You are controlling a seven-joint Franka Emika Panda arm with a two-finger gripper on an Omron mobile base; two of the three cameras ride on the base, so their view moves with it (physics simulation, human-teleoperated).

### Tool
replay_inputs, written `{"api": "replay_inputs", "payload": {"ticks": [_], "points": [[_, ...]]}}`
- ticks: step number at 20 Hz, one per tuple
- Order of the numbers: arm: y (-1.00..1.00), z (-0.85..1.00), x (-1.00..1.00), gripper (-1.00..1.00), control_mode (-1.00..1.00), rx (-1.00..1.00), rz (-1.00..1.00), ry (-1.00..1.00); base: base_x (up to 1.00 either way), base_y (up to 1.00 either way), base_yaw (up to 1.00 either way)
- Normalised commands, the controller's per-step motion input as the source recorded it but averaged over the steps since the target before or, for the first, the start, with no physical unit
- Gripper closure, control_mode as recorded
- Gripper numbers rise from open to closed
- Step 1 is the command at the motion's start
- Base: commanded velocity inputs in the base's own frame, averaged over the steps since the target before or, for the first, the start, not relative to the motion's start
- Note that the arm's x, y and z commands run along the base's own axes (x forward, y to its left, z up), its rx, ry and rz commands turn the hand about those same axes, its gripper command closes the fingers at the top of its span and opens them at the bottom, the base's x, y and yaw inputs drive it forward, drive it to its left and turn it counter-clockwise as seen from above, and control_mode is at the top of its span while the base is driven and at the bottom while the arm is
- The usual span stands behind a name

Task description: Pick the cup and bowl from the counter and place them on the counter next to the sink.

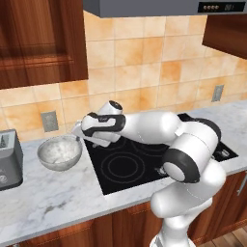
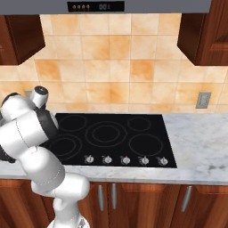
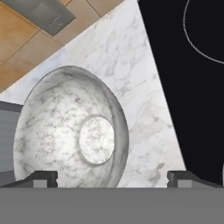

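We are working on the bowl step: our end effector (image 3: 112,177) is hovering with its tips spread wide and empty above the wide silvery-grey bowl with the speckled white inside (image 1: 60,152). The bowl is sitting on the white marble countertop (image 1: 58,198), just beside the black glass cooktop (image 1: 140,161) at its nine o'clock. Next, we judge, we are needing to descend and straddle the bowl's rim.

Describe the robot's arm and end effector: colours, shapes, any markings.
The arm is glossy white, built of rounded, bulbous segments with black bands at the joints and a black cap on one joint end. No cables or markings show. The end effector has two small dark, blocky, stepped fingertips.
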Motion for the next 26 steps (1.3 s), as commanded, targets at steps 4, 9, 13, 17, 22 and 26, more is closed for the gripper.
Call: {"api": "replay_inputs", "payload": {"ticks": [4,9,13,17,22,26], "points": [[-0.02,-0.02,0.00,-1.00,-1.00,0.00,0.00,-0.01,0.00,0.00,0.00],[0.12,-0.06,0.00,-1.00,-1.00,0.00,0.00,0.00,0.00,0.00,0.00],[0.09,-0.21,0.00,-1.00,-1.00,0.00,0.00,0.00,0.00,0.00,0.00],[0.19,-0.21,0.02,-1.00,-1.00,0.00,0.00,0.00,0.00,0.00,0.00],[0.19,-0.23,0.09,-1.00,-1.00,0.00,-0.02,0.00,0.00,0.00,0.00],[0.08,-0.26,0.06,-1.00,-1.00,0.00,-0.03,0.00,0.00,0.00,0.00]]}}
